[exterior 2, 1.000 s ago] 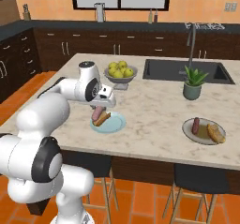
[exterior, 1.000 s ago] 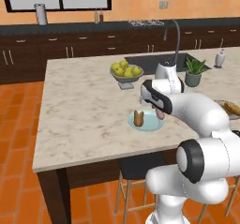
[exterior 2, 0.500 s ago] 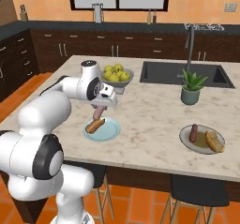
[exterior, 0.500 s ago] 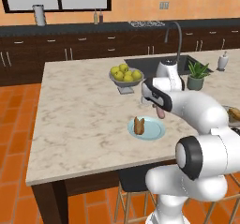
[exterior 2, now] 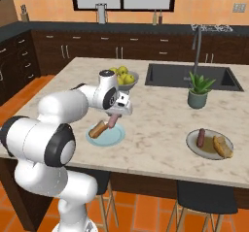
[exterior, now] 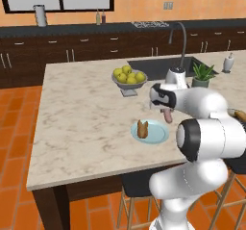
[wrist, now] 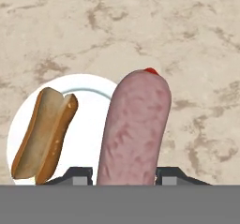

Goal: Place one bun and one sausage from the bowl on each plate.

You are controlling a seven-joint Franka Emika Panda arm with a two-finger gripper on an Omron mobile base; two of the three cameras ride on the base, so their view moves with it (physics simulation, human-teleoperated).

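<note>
Marble island [exterior: 81, 108]: jaws grip a pink, mottled sausage [wrist: 133, 129], red-tipped, above plate [wrist: 89, 138].

Beige veined marble is covering the island counter [exterior: 81, 104], looking matt; the sausage [wrist: 133, 129] is showing mottled, smooth pink skin, the plate [wrist: 89, 134] gleaming light blue.

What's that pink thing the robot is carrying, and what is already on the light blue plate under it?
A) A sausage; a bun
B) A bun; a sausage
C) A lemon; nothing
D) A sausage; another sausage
A: the jaws grip a pink sausage above the plate, where a bun lies alone.
</note>
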